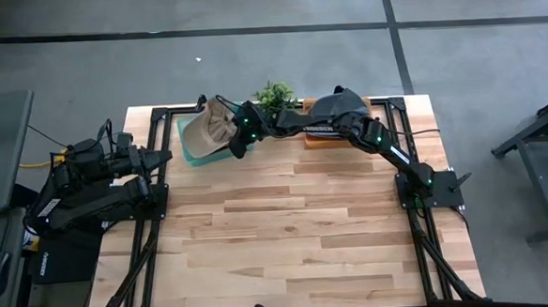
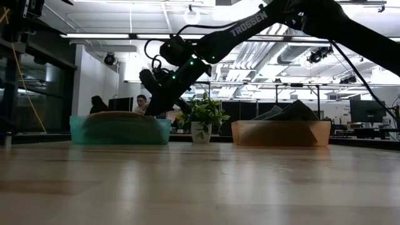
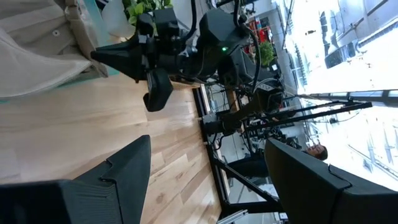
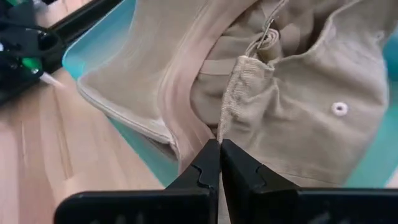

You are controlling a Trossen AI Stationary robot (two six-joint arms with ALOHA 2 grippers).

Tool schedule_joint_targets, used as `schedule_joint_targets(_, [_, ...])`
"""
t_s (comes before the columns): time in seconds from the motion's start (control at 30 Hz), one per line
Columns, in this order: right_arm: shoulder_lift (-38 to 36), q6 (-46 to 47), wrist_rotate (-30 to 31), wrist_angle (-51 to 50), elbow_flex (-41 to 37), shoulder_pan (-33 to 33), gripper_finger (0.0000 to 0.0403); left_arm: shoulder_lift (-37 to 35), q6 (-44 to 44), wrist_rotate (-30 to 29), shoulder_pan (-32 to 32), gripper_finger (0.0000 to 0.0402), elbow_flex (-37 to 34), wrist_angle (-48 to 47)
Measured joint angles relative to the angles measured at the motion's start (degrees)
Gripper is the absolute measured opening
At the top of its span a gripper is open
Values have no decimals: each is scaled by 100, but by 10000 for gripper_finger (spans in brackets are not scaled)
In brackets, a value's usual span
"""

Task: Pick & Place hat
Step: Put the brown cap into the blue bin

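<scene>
The right gripper (image 4: pixel 219 149) is reaching along the far edge of the tabletop (image 1: pixel 288 237) and is pinching the tan hat (image 1: pixel 209 129) with its fingers closed on the fabric. The hat is lying in the teal tray (image 1: pixel 187 150) near the far left corner. The left gripper (image 1: pixel 164 157) is waiting at the left edge, fingers spread apart.

One word can be read — "TROSSEN", in pale capitals along the dark upper link of the right arm (image 2: pixel 250 26) in the low view, running slantwise up the link. No other lettering is legible.
</scene>
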Motion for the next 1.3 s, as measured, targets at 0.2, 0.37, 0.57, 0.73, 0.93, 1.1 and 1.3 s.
schedule_joint_targets(0.2, [90,18,-256,-68,7,-13,1,0,-11,-67,1,275,0,0])
schedule_joint_targets(0.37, [93,-9,-268,-43,4,-15,7,0,-24,-64,1,275,0,0])
schedule_joint_targets(0.57, [71,-10,-324,151,4,-13,56,0,-24,-62,1,275,0,0])
schedule_joint_targets(0.73, [71,27,-632,153,4,-17,138,0,-21,-60,1,275,0,0])
schedule_joint_targets(0.93, [-20,141,-819,97,4,-11,227,0,-19,-60,1,275,0,0])
schedule_joint_targets(1.1, [-204,-6,-563,96,4,-17,248,0,-16,-89,1,275,0,0])
schedule_joint_targets(1.3, [-401,-121,-503,50,7,-55,249,0,-15,-106,1,275,0,0])
